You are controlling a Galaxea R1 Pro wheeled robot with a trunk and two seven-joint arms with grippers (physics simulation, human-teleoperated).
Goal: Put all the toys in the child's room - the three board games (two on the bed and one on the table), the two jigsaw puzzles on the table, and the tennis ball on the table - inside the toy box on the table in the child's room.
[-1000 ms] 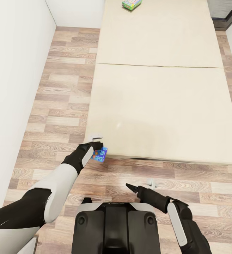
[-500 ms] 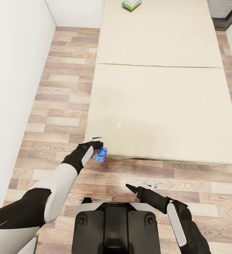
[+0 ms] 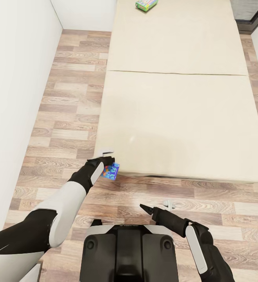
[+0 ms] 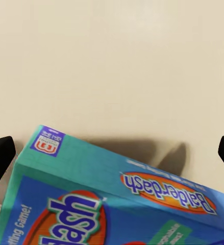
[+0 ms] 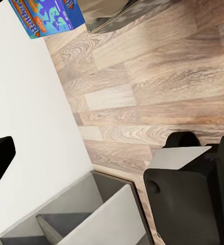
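A: Head view, lower left: left gripper [image 3: 106, 161] jaws open over blue board game [image 3: 111, 171] at bed [image 3: 176, 117] corner; box half hidden.
B: Left wrist reads "Balderdash". Second game [image 3: 146, 4] cut off, top edge. Right gripper [image 3: 157, 206] jaws spread.

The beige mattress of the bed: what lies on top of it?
On the beige mattress, one green printed game box lies at the far end. The blue printed game box is on it too, at the near corner, under the open left gripper. Nothing else lies on the visible surface.
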